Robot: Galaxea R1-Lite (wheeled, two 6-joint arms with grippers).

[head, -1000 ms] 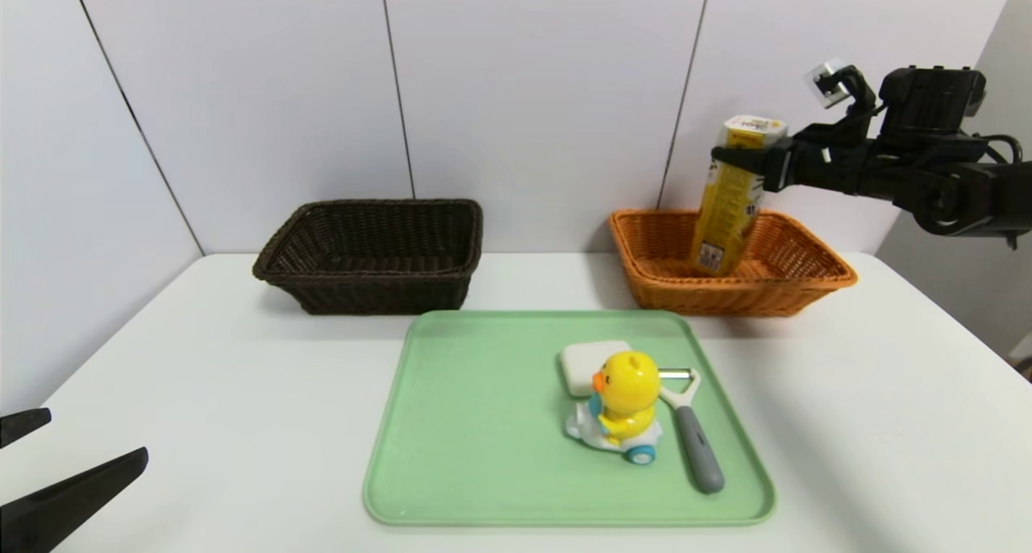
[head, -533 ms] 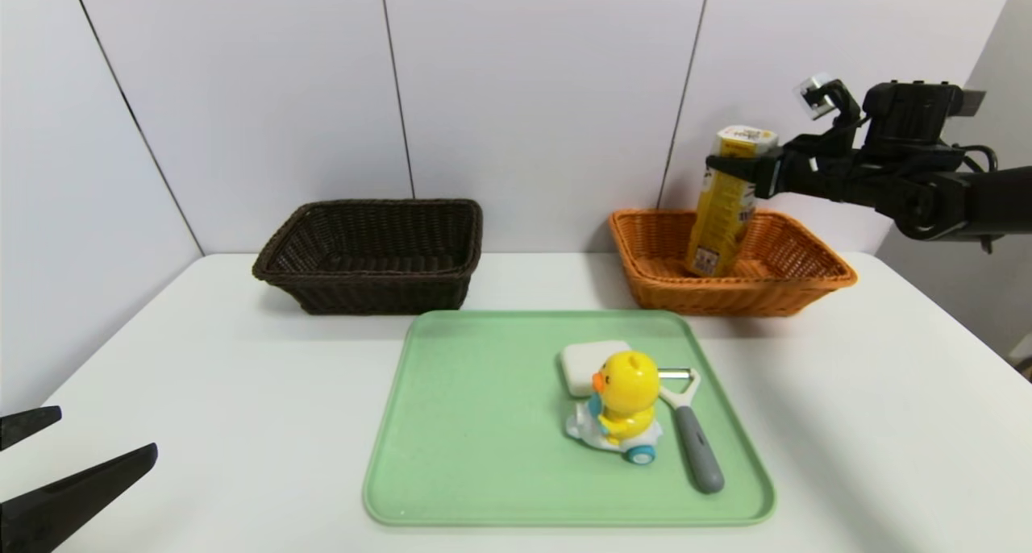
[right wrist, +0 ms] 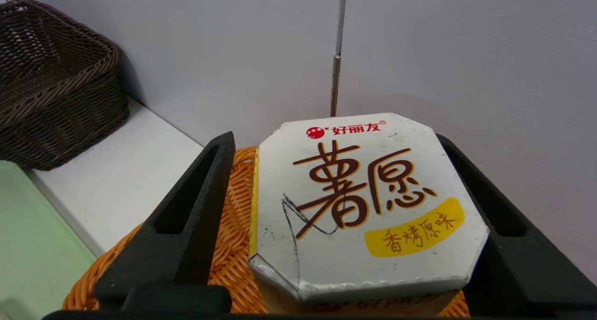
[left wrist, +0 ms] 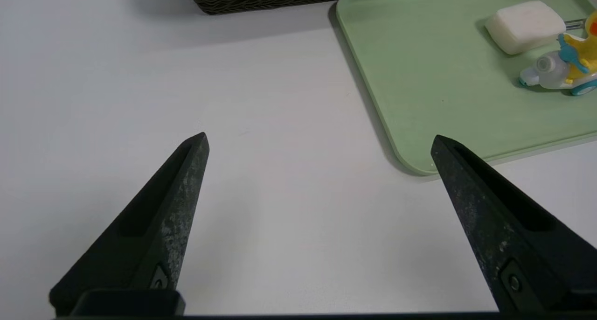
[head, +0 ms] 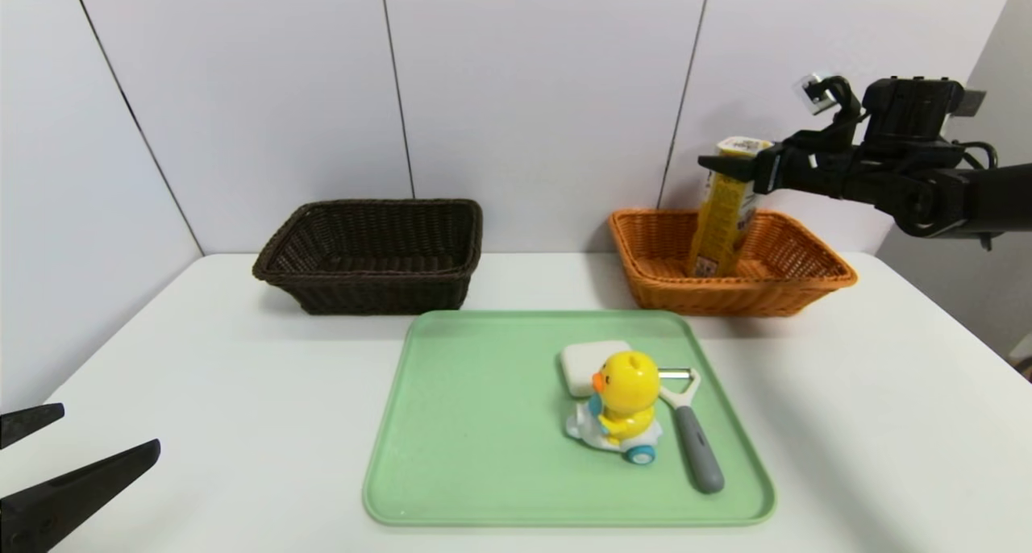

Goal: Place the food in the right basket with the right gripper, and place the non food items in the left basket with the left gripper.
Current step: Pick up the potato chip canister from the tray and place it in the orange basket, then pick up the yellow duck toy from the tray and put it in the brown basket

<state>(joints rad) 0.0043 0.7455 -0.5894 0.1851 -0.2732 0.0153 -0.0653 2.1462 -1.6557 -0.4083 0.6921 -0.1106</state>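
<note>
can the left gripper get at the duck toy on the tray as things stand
Probably yes: the left gripper is open and empty, and only bare table and tray lie between it and the duck toy.

Snack box (head: 723, 218): it has sunk lower into the orange basket (head: 806, 283) and now stands on the basket floor, leaning slightly.
My right gripper (head: 738, 166): I eased down a little with it, then spread my fingers (right wrist: 182, 226); a gap now shows beside the box.

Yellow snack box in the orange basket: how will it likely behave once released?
The yellow snack box is tall, narrow and already leaning, but it will probably stay standing. It looks like light, fairly stiff cardboard. The orange basket wall may catch it if it does tip.
</note>
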